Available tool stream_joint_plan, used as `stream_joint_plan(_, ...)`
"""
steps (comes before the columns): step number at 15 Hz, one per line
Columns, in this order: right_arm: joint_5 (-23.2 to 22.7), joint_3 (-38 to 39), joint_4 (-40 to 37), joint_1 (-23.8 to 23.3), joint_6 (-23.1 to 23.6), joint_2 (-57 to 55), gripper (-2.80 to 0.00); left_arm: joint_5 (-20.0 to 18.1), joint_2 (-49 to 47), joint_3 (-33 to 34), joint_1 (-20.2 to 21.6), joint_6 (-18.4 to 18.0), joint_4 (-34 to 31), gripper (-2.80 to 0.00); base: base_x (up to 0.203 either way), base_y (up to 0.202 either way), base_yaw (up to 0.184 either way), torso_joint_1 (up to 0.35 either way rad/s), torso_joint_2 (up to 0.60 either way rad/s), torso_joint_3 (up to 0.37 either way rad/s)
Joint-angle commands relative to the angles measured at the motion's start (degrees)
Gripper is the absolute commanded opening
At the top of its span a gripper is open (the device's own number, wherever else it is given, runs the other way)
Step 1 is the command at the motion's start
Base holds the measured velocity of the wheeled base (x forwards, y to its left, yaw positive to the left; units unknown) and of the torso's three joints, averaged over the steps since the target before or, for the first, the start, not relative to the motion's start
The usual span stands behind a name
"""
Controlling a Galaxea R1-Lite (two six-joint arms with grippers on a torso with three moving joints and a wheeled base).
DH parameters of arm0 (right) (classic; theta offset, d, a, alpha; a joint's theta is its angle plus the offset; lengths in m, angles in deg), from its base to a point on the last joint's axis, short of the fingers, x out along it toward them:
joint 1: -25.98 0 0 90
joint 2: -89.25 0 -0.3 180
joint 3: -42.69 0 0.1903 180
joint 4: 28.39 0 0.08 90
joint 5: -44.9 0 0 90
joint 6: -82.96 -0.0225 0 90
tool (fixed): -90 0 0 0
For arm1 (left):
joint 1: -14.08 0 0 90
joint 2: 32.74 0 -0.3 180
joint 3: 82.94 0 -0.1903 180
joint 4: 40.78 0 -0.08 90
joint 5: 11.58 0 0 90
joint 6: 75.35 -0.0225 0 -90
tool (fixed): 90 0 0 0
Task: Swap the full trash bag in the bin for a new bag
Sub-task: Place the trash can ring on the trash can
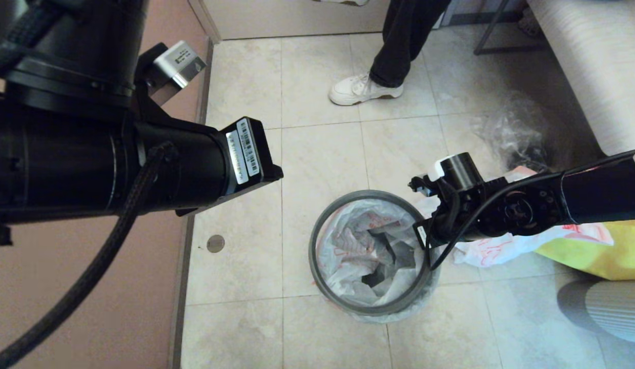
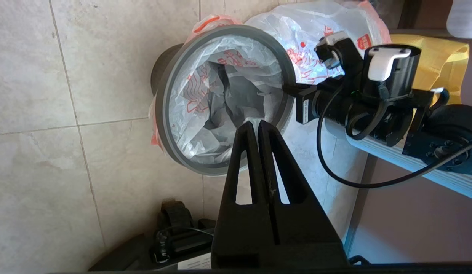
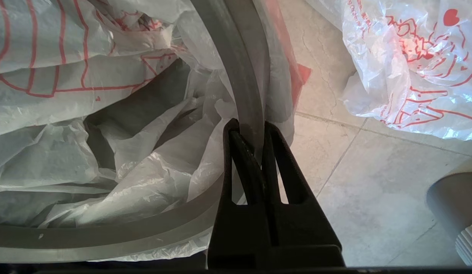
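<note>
**Inspector A:** We find the bin point(image 1: 348, 302) standing on the tiled floor point(image 1: 245, 77), in front of the robot and a little to its right. Its dark grey ring rim point(image 1: 317, 266) sits on top, tilted rather than level. The new bag point(image 1: 348, 246) lines the inside, white with red print, crumpled, its mouth open to a dark hollow in the middle. We see no bottles in it.

**Inspector B:** Agreed. We note the right gripper point(image 3: 251, 127) at the rim's right side. In the right wrist view its two fingers are pinched onto the ring, one on the inside and one on the outside, with a fold of bag film beside them.

**Inspector A:** And the left gripper point(image 2: 255, 127)?

**Inspector B:** Held above the floor, left of the bin and apart from it. In its own wrist view the fingers are pressed flat together with nothing between them.

**Inspector A:** We record the full trash bag point(image 1: 502, 246) lying on the floor just right of the bin, partly hidden under the right arm. We cannot make out its contents from here. It rests against a yellow fabric bag point(image 1: 604, 251).

**Inspector B:** Further back, near a pale sofa point(image 1: 594, 66), lies a clear plastic bag point(image 1: 512, 128). A person's leg and white shoe point(image 1: 363, 89) stand on the tiles beyond the bin.
</note>
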Motion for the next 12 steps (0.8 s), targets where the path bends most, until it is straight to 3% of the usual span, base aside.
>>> stream_joint_plan(1, 0.1, 0.0, -0.2, 0.1, 0.0, 0.1, -2.80, 0.2, 0.3, -0.1, 0.2, 0.2, -0.2, -2.80, 0.000, 0.000, 0.000, 0.000, 0.00, 0.000)
stream_joint_plan(12, 1.6, -1.8, -1.9, -0.1, 0.0, 1.3, -2.80, 0.1, 0.4, -0.4, 0.9, 0.2, -0.2, -2.80, 0.000, 0.000, 0.000, 0.000, 0.00, 0.000)
